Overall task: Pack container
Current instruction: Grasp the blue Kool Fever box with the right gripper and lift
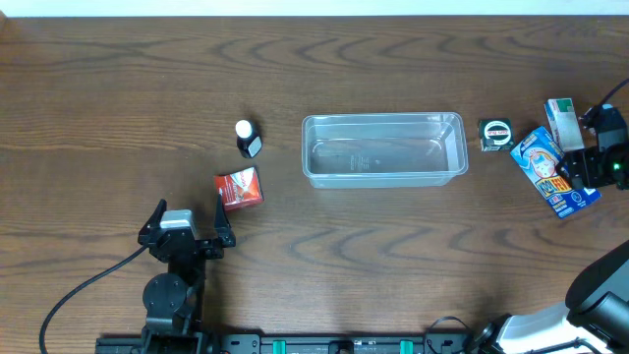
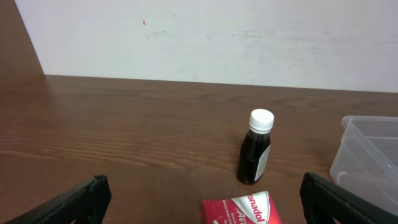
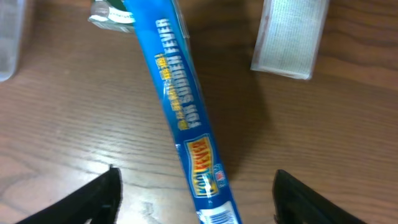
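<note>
Container [image 1: 381,116] sat mouth up near the middle of the table [image 1: 118,88]. I noted its long axis running left to right across my overhead view, with one short end toward each arm. It stood well apart from both grippers.

A small dark box [image 1: 495,134] lay just beyond its right end. A dark bottle [image 1: 246,138] with a white cap stood upright off its left end, with a red box [image 1: 239,188] nearer the left arm.

Left gripper [image 1: 190,218] had its fingers spread fully wide and held nothing. It sat short of the red box.

Right gripper [image 3: 196,186] was partly spread and straddled a blue pack [image 3: 186,118] that lay lengthwise between the fingers. I saw a gap on both sides, so it had no grip on the pack. A green and white box [image 1: 561,120] lay beside the pack.
</note>
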